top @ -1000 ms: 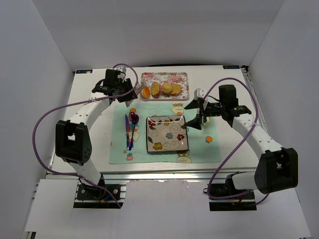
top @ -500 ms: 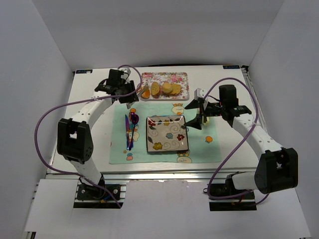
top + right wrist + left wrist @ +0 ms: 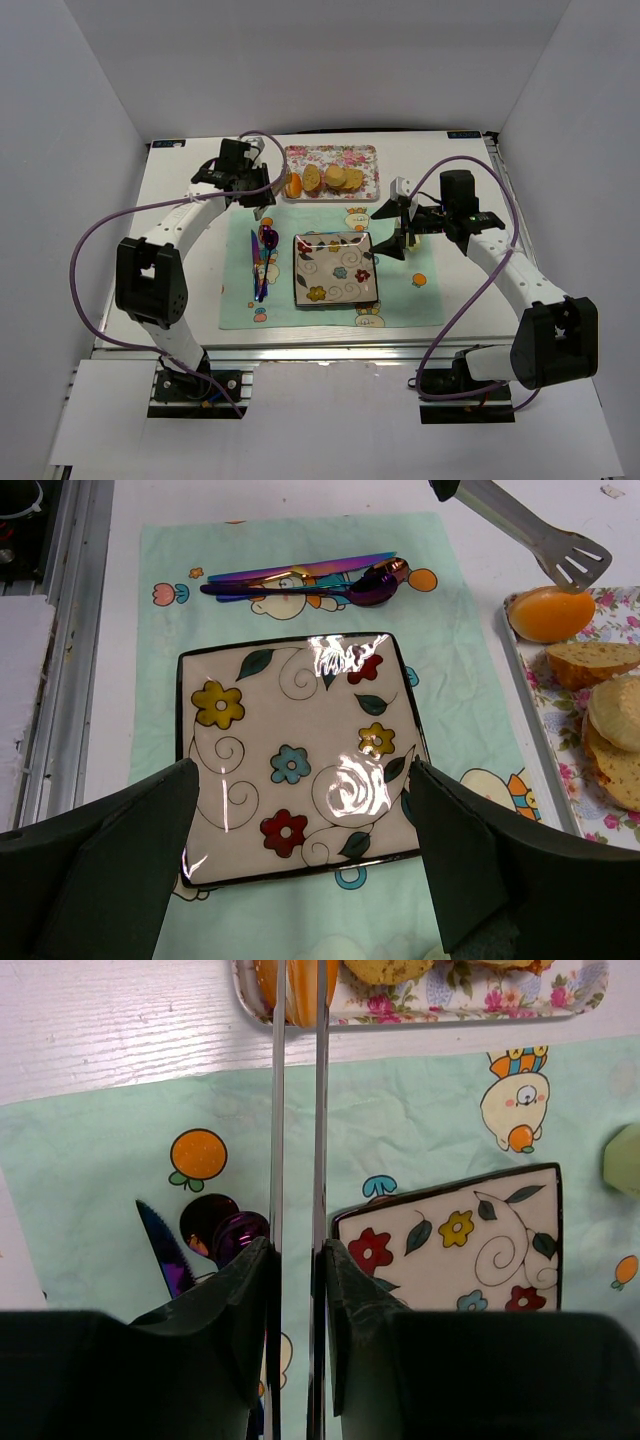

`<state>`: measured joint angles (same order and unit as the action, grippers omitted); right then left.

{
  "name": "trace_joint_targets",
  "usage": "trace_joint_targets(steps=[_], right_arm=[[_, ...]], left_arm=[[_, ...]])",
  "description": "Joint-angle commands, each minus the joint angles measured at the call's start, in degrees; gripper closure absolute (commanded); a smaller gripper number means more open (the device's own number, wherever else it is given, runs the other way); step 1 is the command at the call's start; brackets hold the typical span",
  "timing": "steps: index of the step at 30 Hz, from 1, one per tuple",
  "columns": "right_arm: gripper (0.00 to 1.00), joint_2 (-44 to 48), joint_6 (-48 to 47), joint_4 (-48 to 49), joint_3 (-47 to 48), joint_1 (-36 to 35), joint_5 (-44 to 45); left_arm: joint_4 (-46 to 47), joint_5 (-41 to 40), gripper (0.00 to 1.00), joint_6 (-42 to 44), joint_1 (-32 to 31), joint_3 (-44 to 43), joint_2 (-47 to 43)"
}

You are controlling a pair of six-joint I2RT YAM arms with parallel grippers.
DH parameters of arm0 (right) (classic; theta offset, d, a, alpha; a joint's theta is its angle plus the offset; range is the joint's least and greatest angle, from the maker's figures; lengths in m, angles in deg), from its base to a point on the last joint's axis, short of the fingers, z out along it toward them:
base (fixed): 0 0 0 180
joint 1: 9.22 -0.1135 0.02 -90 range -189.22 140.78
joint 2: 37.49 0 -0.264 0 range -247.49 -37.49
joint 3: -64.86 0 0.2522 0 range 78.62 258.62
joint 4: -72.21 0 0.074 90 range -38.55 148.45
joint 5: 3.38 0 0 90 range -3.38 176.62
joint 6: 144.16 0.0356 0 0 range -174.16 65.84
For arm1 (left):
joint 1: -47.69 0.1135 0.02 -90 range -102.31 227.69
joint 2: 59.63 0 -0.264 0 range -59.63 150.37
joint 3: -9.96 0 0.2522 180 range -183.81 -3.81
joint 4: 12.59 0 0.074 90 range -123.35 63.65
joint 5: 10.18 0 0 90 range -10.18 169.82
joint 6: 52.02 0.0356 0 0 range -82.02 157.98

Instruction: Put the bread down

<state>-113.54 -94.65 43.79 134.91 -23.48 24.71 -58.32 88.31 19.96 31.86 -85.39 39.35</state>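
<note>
The left gripper (image 3: 297, 1250) is seen closed on a pair of metal tongs (image 3: 321, 1110), its jaws pressed against the outsides of the two thin arms, which are squeezed to a narrow gap. To the left of this gripper and below it, a purple knife (image 3: 160, 1245) and a spoon (image 3: 225, 1230) are laid side by side on a pale green placemat (image 3: 420, 1120). Straight ahead of the gripper, at the far end of the tongs, the bread (image 3: 550, 614) is found: a glossy orange-brown roll lying at the left end of a floral tray (image 3: 330, 153), which is set on the white table (image 3: 400, 150) beyond the placemat's far edge. In the left wrist view the tong arms are seen crossing the roll, with orange showing between and beside them. In the right wrist view the slotted tip is placed right at the roll's top edge, though it cannot be told whether the roll is actually pinched. Paler bread slices (image 3: 590, 660) are lined up on the tray just to the right of the roll. Further right, the right gripper (image 3: 300, 780) is held with its jaws spread wide and nothing between them. A square flowered plate (image 3: 240, 680) is framed directly beneath and ahead of it, in the middle of the placemat, with nothing on it.
</note>
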Motion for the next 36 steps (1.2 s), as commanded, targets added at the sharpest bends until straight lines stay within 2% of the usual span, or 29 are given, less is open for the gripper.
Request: trace_joint_targets(steps=[1, 10, 17, 18, 21, 31, 33, 36], right_arm=[[0.11, 1.36, 0.41, 1.38, -0.31, 0.29, -1.80], [0.11, 1.61, 0.41, 1.56, -0.39, 0.37, -1.81], [0.11, 1.52, 0.50, 1.56, -0.22, 0.38, -1.98], [0.11, 1.52, 0.58, 1.56, -0.14, 0.46, -1.90], [0.11, 1.61, 0.67, 1.48, 0.04, 0.46, -1.90], [0.11, 1.52, 0.58, 0.93, 0.31, 0.55, -1.64], [0.11, 1.61, 0.40, 0.66, 0.40, 0.56, -1.63], [0.11, 1.94, -0.10, 0.07, 0.57, 0.88, -1.55]], left_arm=[[-0.25, 0.74, 0.66, 0.81, -0.52, -1.93, -0.45], [-1.51, 0.65, 0.75, 1.67, -0.61, -2.27, -0.37], [0.21, 1.00, 0.89, 0.54, -0.61, -2.87, -1.76], [0.49, 0.75, 0.95, 0.28, -0.61, -3.46, -2.10], [0.68, 0.14, 0.98, -0.26, -0.61, -4.45, -3.07], [0.67, -0.36, 1.00, -0.52, -0.61, -3.32, -5.30], [0.40, 0.77, 1.00, -0.43, -0.61, -3.22, -5.78], [0.28, 6.94, 1.00, -0.11, -0.61, -1.57, -9.01]])
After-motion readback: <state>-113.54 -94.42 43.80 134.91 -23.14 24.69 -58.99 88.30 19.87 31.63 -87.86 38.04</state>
